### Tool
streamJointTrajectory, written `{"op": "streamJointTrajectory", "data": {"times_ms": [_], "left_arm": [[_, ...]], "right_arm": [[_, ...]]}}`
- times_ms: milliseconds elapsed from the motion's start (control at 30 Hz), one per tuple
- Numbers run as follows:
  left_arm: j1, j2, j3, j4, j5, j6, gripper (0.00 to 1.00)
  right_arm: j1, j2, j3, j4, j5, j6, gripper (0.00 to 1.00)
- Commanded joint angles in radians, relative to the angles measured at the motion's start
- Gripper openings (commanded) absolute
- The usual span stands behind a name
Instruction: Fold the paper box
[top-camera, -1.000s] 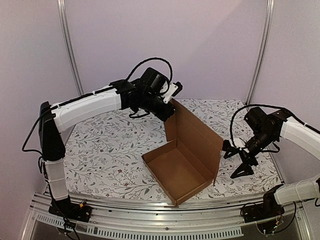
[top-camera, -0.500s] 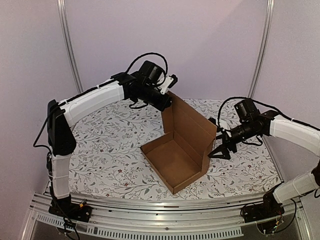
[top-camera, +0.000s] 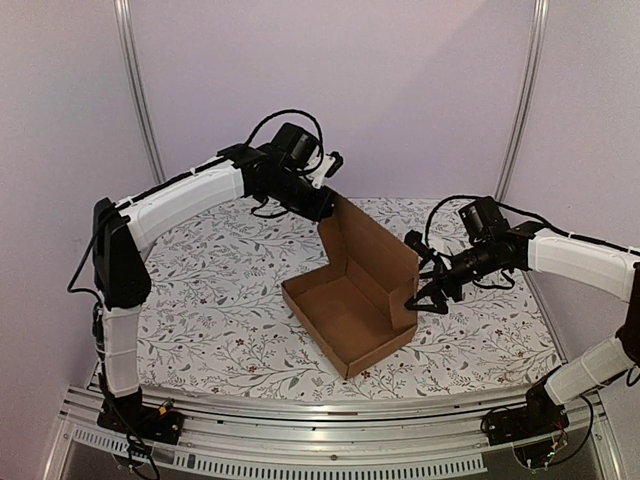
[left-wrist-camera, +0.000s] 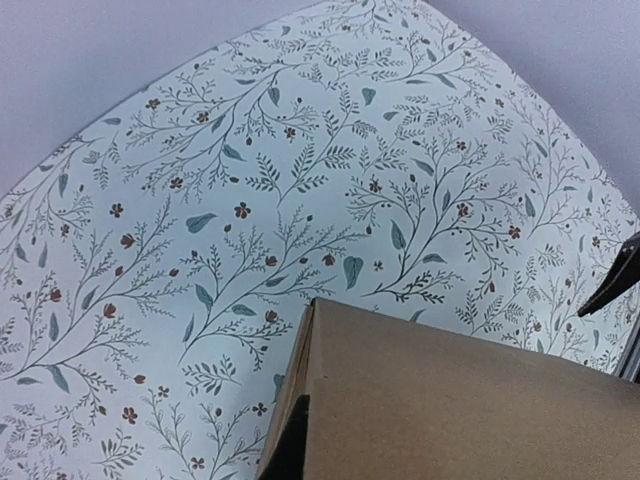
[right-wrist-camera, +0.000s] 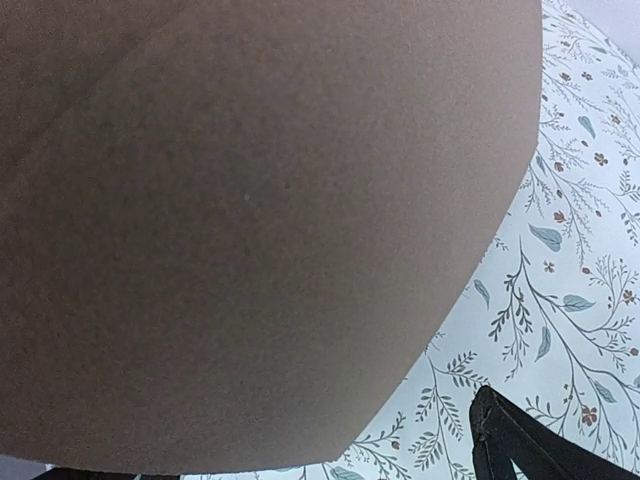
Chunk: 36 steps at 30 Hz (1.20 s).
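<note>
Paper box (top-camera: 345, 318), matte brown cardboard, lid (top-camera: 375, 255) upright, left gripper (top-camera: 329, 206) pinching its corner, right gripper (top-camera: 426, 276) spread

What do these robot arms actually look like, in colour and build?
The left arm and right arm have smooth white shells between black joints. Loose black cables loop over each wrist. The left gripper and right gripper are black.
</note>
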Motion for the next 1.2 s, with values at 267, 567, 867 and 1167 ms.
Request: {"op": "streamJointTrajectory", "data": {"times_ms": [267, 567, 867, 1167], "left_arm": [[-0.022, -0.218, -0.489, 0.196, 0.086, -0.064, 0.07], [-0.082, -0.412, -0.838, 0.383, -0.012, 0.035, 0.21], [-0.109, -0.542, -1.107, 0.551, -0.076, 0.000, 0.34], [-0.136, -0.791, -1.314, 0.500, -0.178, -0.080, 0.45]], "right_arm": [[0.017, 0.008, 0.021, -0.087, -0.062, -0.121, 0.99], [0.018, -0.064, 0.030, -0.290, -0.131, -0.314, 0.99], [0.039, -0.076, -0.010, -0.376, -0.053, -0.476, 0.99], [0.048, -0.106, 0.125, -0.644, 0.071, -0.664, 0.99]]}}
